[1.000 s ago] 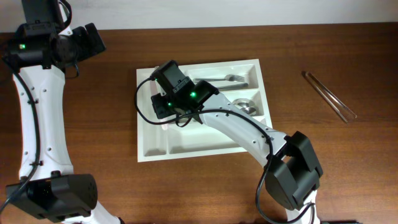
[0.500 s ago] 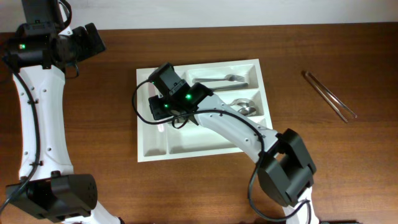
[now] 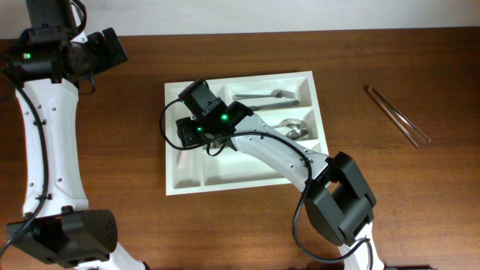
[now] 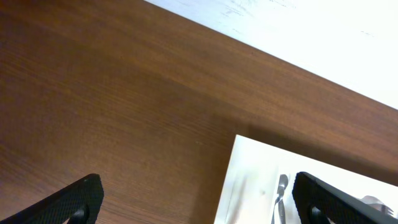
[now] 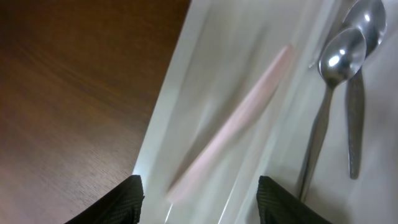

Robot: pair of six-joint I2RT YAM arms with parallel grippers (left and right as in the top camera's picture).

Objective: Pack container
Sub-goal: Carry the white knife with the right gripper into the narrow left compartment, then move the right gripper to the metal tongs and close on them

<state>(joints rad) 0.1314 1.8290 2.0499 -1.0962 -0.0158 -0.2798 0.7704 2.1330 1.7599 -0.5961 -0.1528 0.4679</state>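
The container [image 3: 225,171] is a white compartment tray in the middle of the table. My right gripper [image 3: 189,133] hangs over its left side. In the right wrist view its jaws [image 5: 200,194] stand open above a narrow lengthwise compartment [image 5: 180,81]. A blurred pale pink stick [image 5: 239,121] lies loose in that compartment, and neither finger touches it. Two spoons [image 5: 339,53] rest in the neighbouring compartment, and a fork [image 3: 274,95] lies in the far one. My left gripper [image 4: 199,199] is open and holds nothing, up at the far left [image 3: 116,46], with a corner of the tray [image 4: 249,174] below it.
A pair of thin clear sticks [image 3: 397,115] lies on the wood at the far right. The table's far edge meets a white wall [image 4: 323,37]. The right arm's links [image 3: 337,191] stretch over the tray's near right corner.
My right gripper has gone from shut to open over the tray's left side, and the pink stick has dropped free. It also moved slightly lower. The left arm has not moved.
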